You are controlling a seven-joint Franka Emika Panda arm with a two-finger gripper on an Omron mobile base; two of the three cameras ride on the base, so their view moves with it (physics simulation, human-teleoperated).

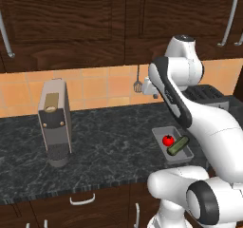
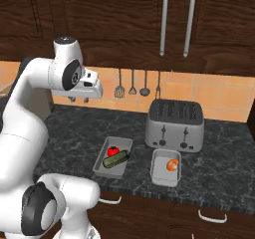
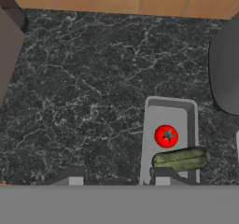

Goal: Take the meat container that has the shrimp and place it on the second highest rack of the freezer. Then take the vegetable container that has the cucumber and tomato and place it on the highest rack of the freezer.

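Pincer point(image 2: 78, 99) high above the bench point(image 2: 69, 128), well clear of both trays; jaw state impossible to tell. Meat container point(image 2: 166, 168) with shrimp point(image 2: 172, 165) near the bench's front edge, before the toaster point(image 2: 174, 125), just beside the vegetable container point(image 2: 113, 157): within easy reach.

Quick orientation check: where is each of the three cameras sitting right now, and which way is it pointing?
Left base view: behind the arm's left, facing the counter and coffee machine; white arm at right.
Right base view: behind its right, facing the toaster and meat container; arm at left, gripper raised.
Hand view: on the hand, looking down; dark fingertips at bottom.
All share the vegetable container with tomato and cucumber.
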